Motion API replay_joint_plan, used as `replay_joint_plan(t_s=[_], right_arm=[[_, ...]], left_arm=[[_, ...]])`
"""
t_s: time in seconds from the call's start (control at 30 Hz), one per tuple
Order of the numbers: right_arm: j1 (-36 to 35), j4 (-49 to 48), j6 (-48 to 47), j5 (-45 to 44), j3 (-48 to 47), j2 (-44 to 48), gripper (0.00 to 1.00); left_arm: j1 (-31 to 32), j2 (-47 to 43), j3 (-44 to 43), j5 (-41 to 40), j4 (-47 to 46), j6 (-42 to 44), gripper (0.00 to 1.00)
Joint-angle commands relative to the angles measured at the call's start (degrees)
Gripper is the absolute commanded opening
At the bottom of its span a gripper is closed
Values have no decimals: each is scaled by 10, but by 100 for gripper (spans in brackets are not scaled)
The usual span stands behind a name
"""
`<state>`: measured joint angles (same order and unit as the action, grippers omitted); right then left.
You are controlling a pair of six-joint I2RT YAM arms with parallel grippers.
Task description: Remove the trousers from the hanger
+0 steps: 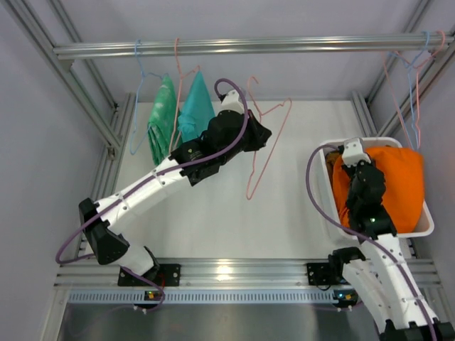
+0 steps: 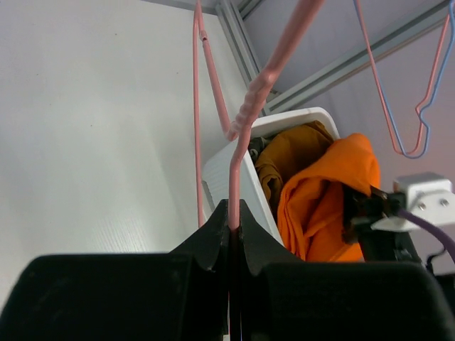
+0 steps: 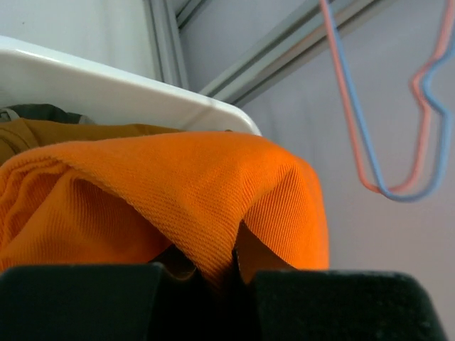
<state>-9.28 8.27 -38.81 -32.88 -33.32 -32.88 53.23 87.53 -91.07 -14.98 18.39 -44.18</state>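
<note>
Bare white table (image 1: 298,185) inside an aluminium frame, with a metal rail (image 1: 284,47) running across the far side.

Item 1: two pairs of trousers hang from the rail at the left. The green trousers (image 1: 162,117) are outermost and the teal trousers (image 1: 197,110) are just beside them. Each is draped over a thin wire hanger.

Item 2: the left gripper (image 2: 233,217) is raised over the table, just right of the teal pair. Its fingers are pressed together on the wire of a pink hanger (image 2: 257,89). No cloth is on this hanger.

Item 3: a white basket (image 1: 384,141) sits at the right edge of the table. The orange trousers (image 1: 402,185) lie bunched on top inside it. The brown trousers (image 2: 288,156) are partly visible beneath them, toward the far side of the basket.

Item 4: the right gripper (image 3: 231,266) is above the basket. Its fingers are nearly closed and pinch a raised fold of the orange cloth.

Item 5: bare pink and blue hangers (image 3: 402,195) hang at the right end of the frame, above and behind the basket.

Item 6: a dark scrap of cloth shows at the basket's far edge in the right wrist view. It is too little to identify.
</note>
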Motion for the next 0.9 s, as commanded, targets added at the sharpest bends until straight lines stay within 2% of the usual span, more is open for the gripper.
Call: replay_joint_plan(t_s=[0.0,0.03,0.07,0.1,0.13,0.17,0.2,0.23,0.27,0.33,0.37,0.47,0.6,0.67,0.7,0.77,0.8,0.87], right_arm=[[54,-97,64,122,-34,-73,0],[100,-88,79,161,-42,-94,0],[129,-64,92,194,-52,-130,7],[152,-45,108,282,-73,-143,11],[192,-26,112,323,-83,-161,17],[206,-10,119,360,-95,-167,28],[219,26,123,426,-117,-169,34],[238,44,123,454,-125,-162,39],[243,59,123,477,-135,-155,53],[254,110,121,540,-167,-128,62],[256,127,124,559,-180,-119,73],[257,201,139,628,-243,-82,87],[257,242,232,662,-348,-49,88],[258,266,260,695,-374,-35,83],[258,272,293,739,-387,-32,82],[258,276,328,790,-391,-26,77],[258,272,377,827,-384,-27,76],[258,261,433,847,-370,-29,70]], left_arm=[[-1,-18,-24,20,-34,16,0],[-1,-20,-24,21,-37,18,0],[-1,-21,-21,21,-39,25,0],[-1,-23,-20,18,-39,27,0],[-1,-24,-17,17,-38,30,0],[-1,-26,-14,17,-40,37,0],[-1,-28,-10,17,-40,38,0],[-1,-29,-8,17,-41,38,0],[-1,-32,-3,17,-42,40,0],[-2,-32,-1,19,-40,39,0],[-1,-32,-1,19,-38,38,0],[-1,-32,-2,15,-36,38,0],[-1,-26,-16,-15,-22,32,0],[1,-13,-35,-37,-5,9,0],[3,-6,-45,-44,3,2,0],[26,25,-90,-74,29,10,0],[34,35,-104,-106,35,16,0],[57,63,-137,-131,40,23,0]])
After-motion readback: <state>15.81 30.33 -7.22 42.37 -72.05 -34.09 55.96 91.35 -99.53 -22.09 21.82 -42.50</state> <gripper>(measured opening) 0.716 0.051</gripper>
